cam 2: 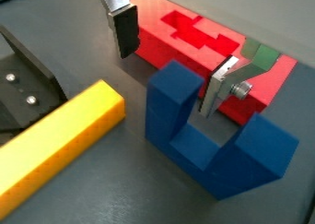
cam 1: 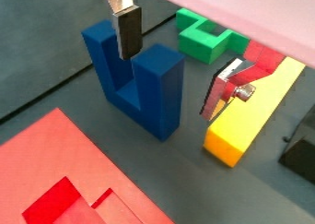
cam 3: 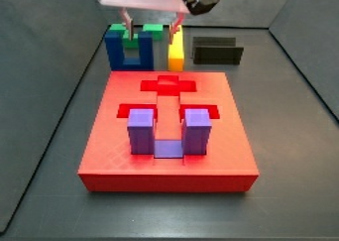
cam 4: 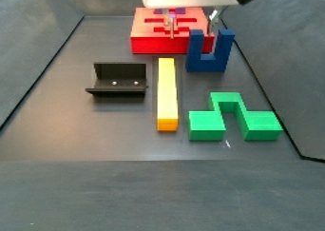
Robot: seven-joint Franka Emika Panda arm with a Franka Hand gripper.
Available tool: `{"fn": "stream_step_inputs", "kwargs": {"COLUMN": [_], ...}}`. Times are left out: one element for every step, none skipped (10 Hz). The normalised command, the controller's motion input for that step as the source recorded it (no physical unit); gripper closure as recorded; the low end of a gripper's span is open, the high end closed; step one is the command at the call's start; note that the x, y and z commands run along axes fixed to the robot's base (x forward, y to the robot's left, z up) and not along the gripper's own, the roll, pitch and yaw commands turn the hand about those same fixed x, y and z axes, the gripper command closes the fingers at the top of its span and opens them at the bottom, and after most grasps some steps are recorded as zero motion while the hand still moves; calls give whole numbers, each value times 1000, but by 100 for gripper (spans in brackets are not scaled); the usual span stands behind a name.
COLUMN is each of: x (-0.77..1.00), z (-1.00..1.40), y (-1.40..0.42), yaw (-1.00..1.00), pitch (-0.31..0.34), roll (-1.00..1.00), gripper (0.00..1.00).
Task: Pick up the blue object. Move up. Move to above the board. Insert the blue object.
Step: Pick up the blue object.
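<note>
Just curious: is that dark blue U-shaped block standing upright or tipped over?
Upright. The blue object rests on its base on the floor, both prongs pointing up, with the open claw straddling one prong.

In a wrist view the gripper (cam 1: 179, 62) straddles one prong of the blue object (cam 1: 135, 85). One finger (cam 1: 127, 32) hangs in the slot between the prongs, and the jaws stand apart. The other finger sits between that prong and the yellow bar (cam 1: 252, 117). The green block (cam 1: 204, 39) lies beyond the blue object. The board (cam 1: 74, 163) lies near it, with part of its recess showing.
</note>
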Motion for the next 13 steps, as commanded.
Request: {"fn": "stream_step_inputs", "kwargs": {"x": [-111, -31, 0, 0, 0, -6, -83, 0, 0, 0, 0, 0, 0], "z": [-363, -363, -357, -249, -86, 0, 0, 0, 0, 0, 0, 0, 0], "y": [29, 26, 100, 89, 0, 0, -37, -97, -54, 0, 0, 0, 0], "yaw": [0, 0, 0, 0, 0, 0, 0, -26, -54, 0, 0, 0, 0], "pitch": [0, 0, 13, 0, 0, 0, -4, 0, 0, 0, 0, 0, 0], "roll": [64, 16, 0, 0, -10, 19, 64, 81, 63, 0, 0, 0, 0], "gripper": [0, 0, 0, 0, 0, 0, 0, 0, 0, 0, 100, 100, 100]}}
